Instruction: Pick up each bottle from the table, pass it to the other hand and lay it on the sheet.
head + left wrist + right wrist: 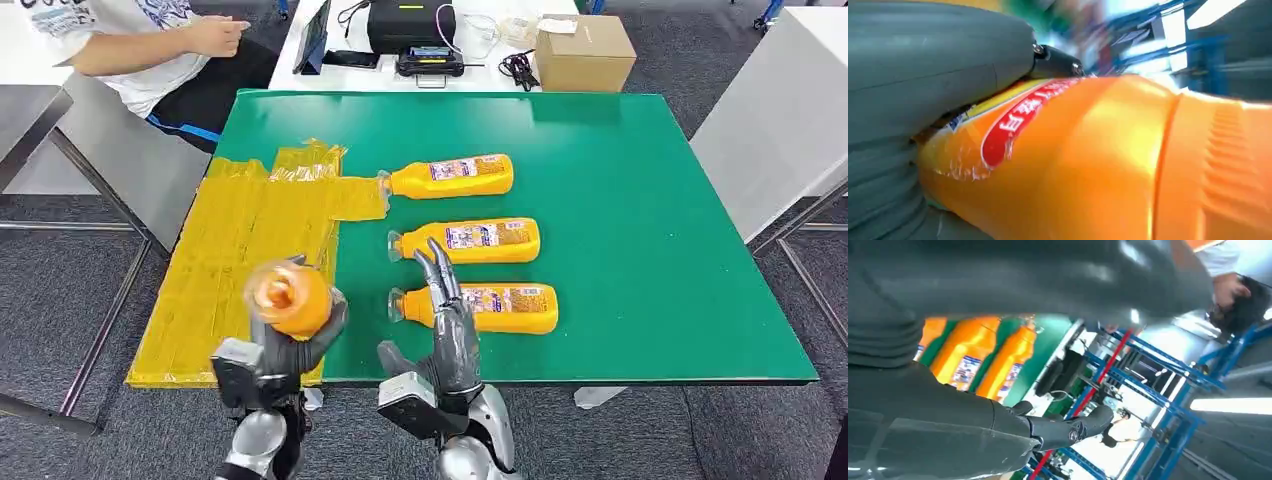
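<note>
My left hand [285, 345] grips an orange bottle [289, 298] near the table's front edge, lifted over the border between the yellow sheet [240, 245] and the green table [620, 230]. Up close, the held bottle [1088, 160] shows its red label under my thick grey thumb [923, 75]. My right hand [450, 335] stands beside it with fingers straight and apart, holding nothing. Three more orange bottles lie on their sides on the table: a far one [450, 177], a middle one [470, 241] and a near one [490, 307], also seen as bottles [978, 357] past my right hand [998, 425].
A person [150, 45] sits at the far left behind the table. A white desk [300, 65] beyond holds a cardboard box [583, 52], a black case and cables. Metal table legs [100, 190] stand left of the sheet, which reaches the table's left edge.
</note>
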`<state>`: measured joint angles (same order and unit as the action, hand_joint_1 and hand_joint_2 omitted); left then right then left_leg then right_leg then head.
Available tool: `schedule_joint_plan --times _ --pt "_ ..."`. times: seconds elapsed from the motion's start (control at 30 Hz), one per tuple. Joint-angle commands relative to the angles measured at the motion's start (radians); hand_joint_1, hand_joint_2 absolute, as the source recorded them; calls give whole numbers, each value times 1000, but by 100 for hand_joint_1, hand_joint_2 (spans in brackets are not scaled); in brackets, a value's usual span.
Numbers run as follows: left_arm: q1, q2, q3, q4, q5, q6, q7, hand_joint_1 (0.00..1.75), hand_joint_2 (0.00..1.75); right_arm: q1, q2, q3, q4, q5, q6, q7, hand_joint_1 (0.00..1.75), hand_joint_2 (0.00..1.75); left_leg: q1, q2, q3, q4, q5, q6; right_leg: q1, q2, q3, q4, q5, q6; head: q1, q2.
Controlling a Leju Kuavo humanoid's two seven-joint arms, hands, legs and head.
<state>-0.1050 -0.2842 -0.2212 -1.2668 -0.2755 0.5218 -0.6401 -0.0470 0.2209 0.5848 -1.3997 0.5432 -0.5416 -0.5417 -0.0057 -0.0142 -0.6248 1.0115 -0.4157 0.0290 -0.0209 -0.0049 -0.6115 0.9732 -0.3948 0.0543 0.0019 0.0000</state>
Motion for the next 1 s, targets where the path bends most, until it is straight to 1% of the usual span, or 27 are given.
schedule_joint_plan --times 0.03,0.07,0.1,0.13,0.17,0.2,0.23,0.27,0.3,0.33,0.37,0.4,0.43,0.47,0.5,0.57,0.6,0.63,0.67,0.77,0.93,0.97,1.0 --pt "-255 78 187 322 -439 176 29 175 175 -28 -24 2 -114 -71 44 -39 0 0 1 1 4 -1 0 -2 1 1 4 -1 0 -2 0 0" --pt "-271 63 237 346 -478 176 11 175 175 -28 -30 2 -125 -90 41 -45 0 0 2 2 6 0 -1 -3 2 1 6 -1 -1 -3 0 0" --pt "-286 62 276 357 -607 176 38 175 175 -30 -33 -1 -130 -124 45 -56 0 0 1 2 3 -1 0 -2 1 2 3 -1 0 -2 0 0" --pt "-301 50 323 376 -671 176 38 175 175 -27 -29 -7 -138 -138 49 -61 0 0 2 3 5 0 -1 -2 2 2 5 -1 0 -3 0 0" --pt "-315 52 352 386 -763 176 56 175 175 -27 -27 -11 -141 -167 62 -62 0 0 3 4 6 0 -2 -3 3 3 6 0 -1 -4 0 0" --pt "-324 43 388 395 -807 176 50 175 175 -22 -20 -16 -149 -167 61 -66 0 0 1 2 4 0 -1 -2 2 1 4 -1 0 -2 0 0" --pt "-335 51 393 414 -874 176 86 175 175 -20 -19 -15 -156 -169 65 -68 0 0 2 2 6 0 -2 -2 2 1 6 -1 -1 -3 0 0" --pt "-345 46 418 426 -885 176 79 175 175 -17 -17 -15 -162 -171 67 -69 0 0 2 3 4 0 -1 -2 2 2 4 0 -1 -2 0 0" --pt "-353 65 413 441 -983 176 132 175 175 -14 -16 -14 -170 -180 73 -72 0 0 2 4 7 1 -3 -2 2 3 6 0 -2 -3 0 0" --pt "-355 65 418 438 -1013 176 152 175 175 -13 -16 -14 -174 -183 75 -73 0 0 2 3 4 0 -1 -2 2 2 4 0 -1 -2 0 0" --pt "-368 75 419 472 -1037 176 178 175 175 -13 -16 -12 -177 -184 77 -73 0 0 2 4 7 0 -3 -3 3 2 7 0 -2 -3 0 0" --pt "-368 75 419 472 -1037 176 178 175 175 -13 -16 -12 -177 -184 77 -73 0 0 1 3 5 0 -1 -2 1 1 4 0 -1 -2 0 0" --pt "-368 75 419 472 -1037 176 178 175 175 -13 -16 -12 -177 -184 77 -73 0 0 2 3 7 0 -2 -3 2 1 7 0 -2 -3 0 0" --pt "-389 99 399 523 -1093 176 232 175 175 -12 -16 -13 -180 -191 83 -73 0 0 1 2 5 0 -1 -2 2 1 5 0 -1 -3 0 0" --pt "-405 124 367 569 -1182 176 317 175 175 -11 -15 -14 -185 -201 92 -74 0 0 2 3 7 0 -2 -3 2 2 6 0 -1 -3 0 0" --pt "-452 165 317 673 -1236 176 406 175 175 -7 -15 -20 -193 -218 115 -65 0 0 1 1 3 -1 0 -2 1 0 3 0 0 -2 0 0" --pt "-487 182 295 752 -1260 176 449 175 175 -6 -14 -23 -194 -222 123 -63 0 0 2 1 5 0 -1 -2 2 0 5 0 -1 -3 0 0" --pt "-506 206 262 786 -1295 176 494 175 175 -5 -14 -24 -193 -223 136 -61 0 0 2 1 7 0 -2 -3 3 0 7 0 -2 -4 0 0" --pt "-520 219 222 814 -1295 176 524 175 175 -5 -13 -26 -192 -223 139 -61 0 0 2 1 5 0 -1 -2 2 0 5 0 -1 -3 0 0" --pt "-526 223 222 820 -1292 176 522 175 175 -5 -11 -27 -191 -223 140 -61 0 0 1 3 3 0 0 -2 1 0 2 0 0 -2 0 0" --pt "-526 223 222 820 -1292 176 522 175 175 -5 -11 -27 -191 -223 140 -61 0 0 2 4 5 1 -2 -2 2 2 5 0 -2 -3 0 0" --pt "-526 223 222 820 -1292 176 522 175 175 -5 -11 -27 -191 -223 140 -61 0 0 2 4 4 0 -1 -2 1 1 3 0 -1 -2 0 0" --pt "-526 223 222 820 -1292 176 522 175 175 -5 -11 -27 -191 -223 140 -61 0 0 2 5 6 1 -3 -3 3 2 6 0 -2 -3 0 0"
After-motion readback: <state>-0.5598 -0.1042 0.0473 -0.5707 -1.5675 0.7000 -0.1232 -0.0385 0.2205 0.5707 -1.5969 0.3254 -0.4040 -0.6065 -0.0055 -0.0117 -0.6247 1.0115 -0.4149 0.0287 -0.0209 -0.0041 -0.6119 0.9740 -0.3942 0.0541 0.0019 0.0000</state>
